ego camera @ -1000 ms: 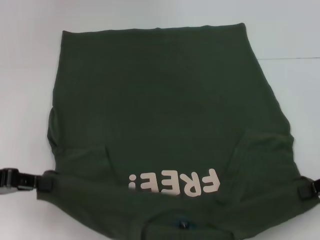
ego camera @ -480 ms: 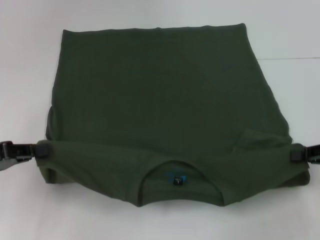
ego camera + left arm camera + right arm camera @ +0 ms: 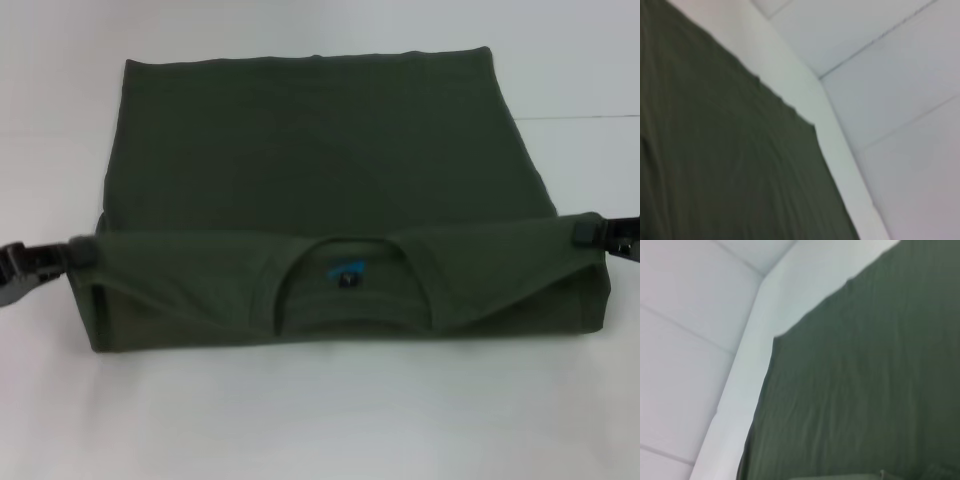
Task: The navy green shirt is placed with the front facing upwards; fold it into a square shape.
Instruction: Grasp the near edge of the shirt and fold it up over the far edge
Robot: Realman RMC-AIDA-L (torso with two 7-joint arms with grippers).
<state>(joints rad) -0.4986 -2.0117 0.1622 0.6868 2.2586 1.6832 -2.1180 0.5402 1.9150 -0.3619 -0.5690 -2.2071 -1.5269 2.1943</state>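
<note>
The navy green shirt (image 3: 320,150) lies spread on the white table (image 3: 320,420). Its collar end is lifted and doubled back over the body, so the ribbed neck (image 3: 345,300) and small blue label (image 3: 345,271) face me. My left gripper (image 3: 82,252) is shut on the fold's left corner. At the right corner my right gripper (image 3: 585,232) is shut on the cloth. The chest lettering is hidden under the fold. Both wrist views show the flat shirt (image 3: 715,165) (image 3: 865,380), the table beside it and pale wall panels beyond.
White tabletop surrounds the shirt on all sides. The shirt's far hem (image 3: 310,58) lies straight near the back. A table edge and pale wall panels (image 3: 890,100) appear in the wrist views.
Both grippers have carried the collar end up and away from me over the shirt body. The pink lettering seen a second ago is now covered.
</note>
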